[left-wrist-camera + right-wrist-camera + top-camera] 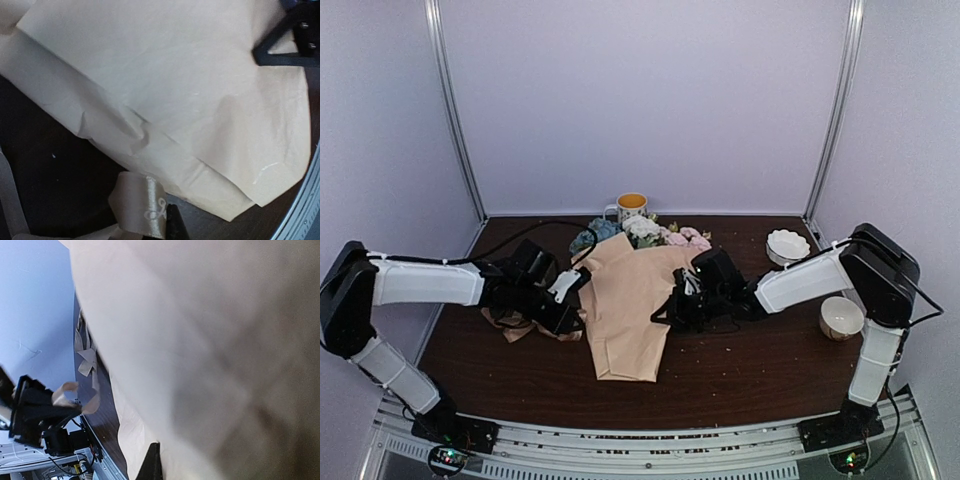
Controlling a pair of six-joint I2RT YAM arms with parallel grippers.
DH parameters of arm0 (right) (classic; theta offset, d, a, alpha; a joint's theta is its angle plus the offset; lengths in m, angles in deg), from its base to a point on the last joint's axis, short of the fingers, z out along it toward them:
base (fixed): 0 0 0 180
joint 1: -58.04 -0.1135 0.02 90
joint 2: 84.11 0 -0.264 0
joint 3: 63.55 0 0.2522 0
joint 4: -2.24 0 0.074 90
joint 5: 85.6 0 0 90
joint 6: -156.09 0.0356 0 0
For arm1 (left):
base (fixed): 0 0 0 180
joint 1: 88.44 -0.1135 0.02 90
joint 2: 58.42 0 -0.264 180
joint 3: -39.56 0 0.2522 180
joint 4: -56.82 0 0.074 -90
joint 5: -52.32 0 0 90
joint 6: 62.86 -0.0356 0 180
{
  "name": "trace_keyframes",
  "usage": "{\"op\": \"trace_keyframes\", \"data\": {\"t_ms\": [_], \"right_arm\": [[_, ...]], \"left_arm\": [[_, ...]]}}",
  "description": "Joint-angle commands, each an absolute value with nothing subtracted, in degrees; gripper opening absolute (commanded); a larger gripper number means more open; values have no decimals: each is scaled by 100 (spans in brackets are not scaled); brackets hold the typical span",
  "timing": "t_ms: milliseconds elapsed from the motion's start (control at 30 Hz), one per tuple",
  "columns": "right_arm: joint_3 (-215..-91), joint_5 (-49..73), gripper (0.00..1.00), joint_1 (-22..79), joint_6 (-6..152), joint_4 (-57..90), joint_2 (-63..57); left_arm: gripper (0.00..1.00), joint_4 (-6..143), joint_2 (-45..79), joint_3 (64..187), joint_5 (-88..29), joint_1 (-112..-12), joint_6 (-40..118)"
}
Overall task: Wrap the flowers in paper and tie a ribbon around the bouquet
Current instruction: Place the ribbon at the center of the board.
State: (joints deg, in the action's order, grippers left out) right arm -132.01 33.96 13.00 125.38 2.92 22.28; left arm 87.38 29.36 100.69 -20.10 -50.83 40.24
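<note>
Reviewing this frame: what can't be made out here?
- Stems of the flowers: all views, hidden inside the paper.
- Grip of the right hand: right wrist view, blurred paper fills most of the frame.
- Fingers of the left hand: left wrist view, cut off by the bottom edge; whether they pinch the ribbon is unclear.
- Contents of the mug: top view, too small.

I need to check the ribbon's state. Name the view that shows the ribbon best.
Left wrist: the ribbon curls close up, its sheen and print visible. The top view shows only a crumpled heap by the left gripper; the right wrist shows a small distant loop.
</note>
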Motion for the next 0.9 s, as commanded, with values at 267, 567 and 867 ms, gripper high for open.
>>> {"op": "trace_keyframes", "data": {"t_ms": [267, 567, 867], "right_arm": [[-13598, 3408, 0, 1272, 12236, 393, 1954], [-13740, 3413, 0, 1276, 11962, 634, 1882], [-14142, 3395, 0, 1343, 11731, 875, 2014]], "left_arm": [[0, 9450, 2462, 11541, -531, -2678, 2136], [0, 10880, 3773, 13617, 78, -2136, 442], [0, 12461, 4685, 14952, 159, -1931, -830]]}}
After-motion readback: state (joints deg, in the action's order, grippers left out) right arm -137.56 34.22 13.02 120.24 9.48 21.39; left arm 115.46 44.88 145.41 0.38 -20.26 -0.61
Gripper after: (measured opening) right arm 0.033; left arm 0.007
